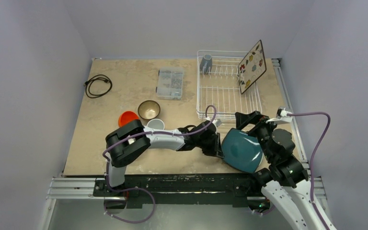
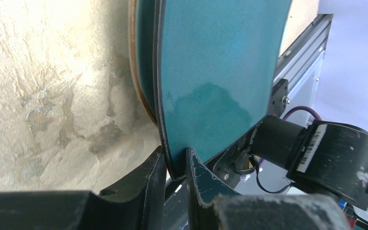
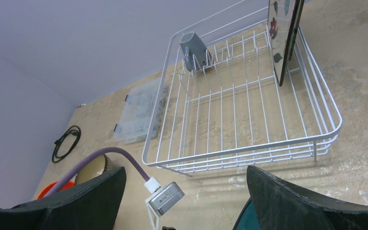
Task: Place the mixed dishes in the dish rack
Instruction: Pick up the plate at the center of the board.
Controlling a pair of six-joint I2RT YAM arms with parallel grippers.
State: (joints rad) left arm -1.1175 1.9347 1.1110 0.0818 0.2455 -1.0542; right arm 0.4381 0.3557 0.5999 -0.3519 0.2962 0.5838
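Left gripper (image 2: 175, 160) pinches teal plate (image 2: 220, 62) rim; barcode sticker (image 2: 311, 143) unreadable.

- Three plates are counted: one cream floral plate (image 1: 252, 66) and two dark teal plates (image 1: 242, 151).
- Three bowls are counted: one orange bowl (image 1: 128, 118), one brown bowl (image 1: 149, 109) and one white bowl (image 1: 155, 124).
- One grey-blue mug (image 1: 206, 63) is seen.
- One dish rack (image 1: 199, 91) is seen.
- One clear compartment box (image 1: 170, 83) and one black cable (image 1: 98, 85) are noted.
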